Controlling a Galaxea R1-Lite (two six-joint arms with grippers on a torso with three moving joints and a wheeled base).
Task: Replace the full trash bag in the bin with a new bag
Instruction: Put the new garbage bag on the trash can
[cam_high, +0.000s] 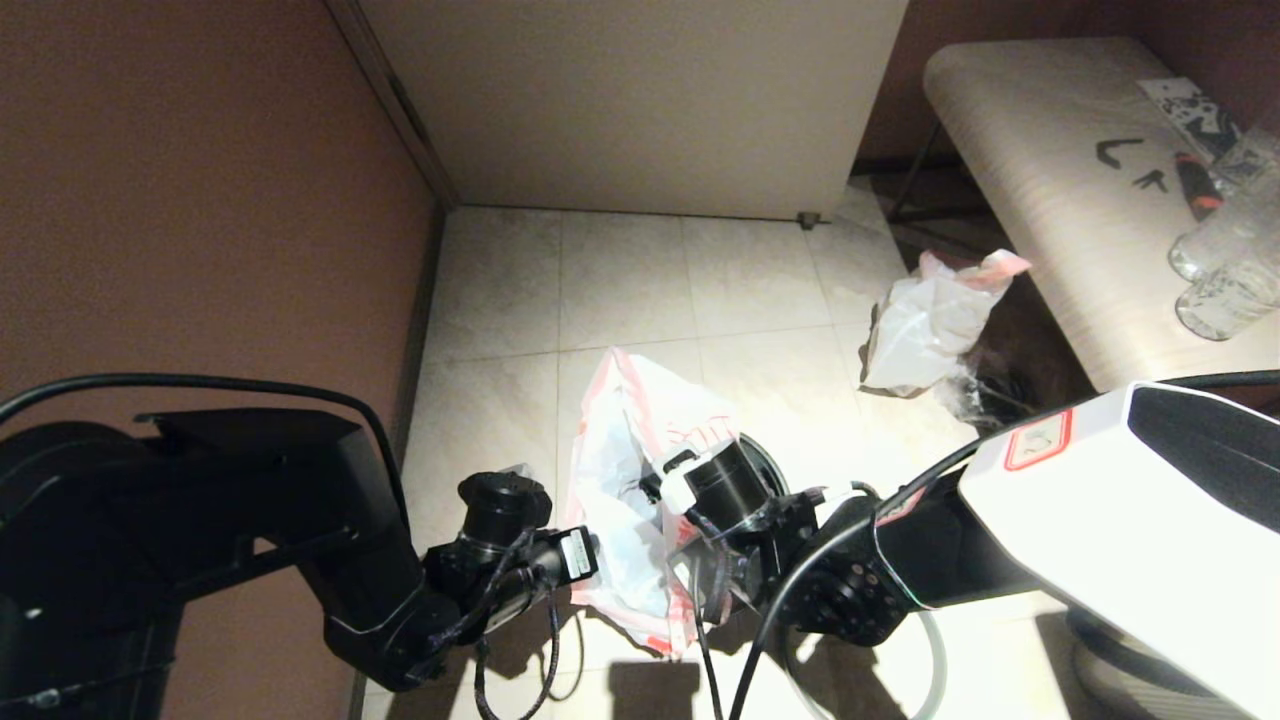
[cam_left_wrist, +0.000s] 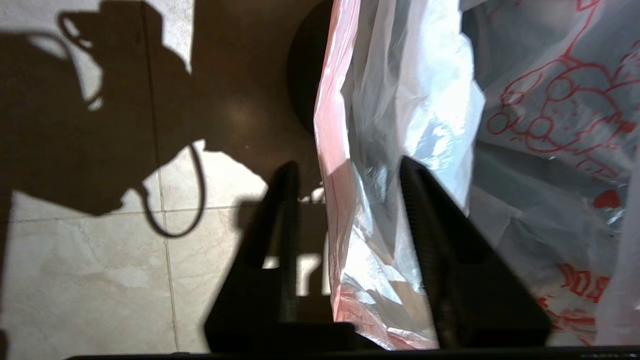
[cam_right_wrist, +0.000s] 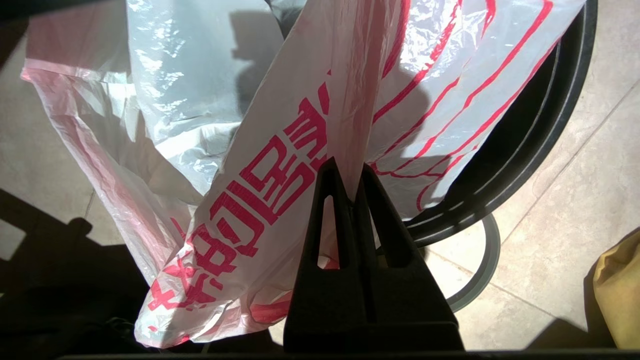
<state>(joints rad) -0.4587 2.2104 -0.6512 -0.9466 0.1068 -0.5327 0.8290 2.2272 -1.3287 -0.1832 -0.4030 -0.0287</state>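
The new bag (cam_high: 620, 480), translucent white with a pink edge, a red outline cartoon (cam_left_wrist: 550, 105) and red lettering (cam_right_wrist: 260, 190), hangs spread over the black bin (cam_right_wrist: 530, 150). The bin's grey ring (cam_right_wrist: 482, 280) shows below its rim. My right gripper (cam_right_wrist: 350, 172) is shut on a fold of this bag just above the bin's rim. My left gripper (cam_left_wrist: 347, 160) is open, and the bag's pink edge (cam_left_wrist: 335, 150) passes between its fingers without being pinched. The full trash bag (cam_high: 930, 320), whitish with a pink top edge, lies on the floor by the table.
A wood-grain table (cam_high: 1050, 200) with clear bottles (cam_high: 1220, 260) stands at the right. A brown wall (cam_high: 200, 200) closes the left side and a white panel (cam_high: 640, 100) the back. A yellow tote (cam_right_wrist: 620, 290) lies on the floor beside the bin.
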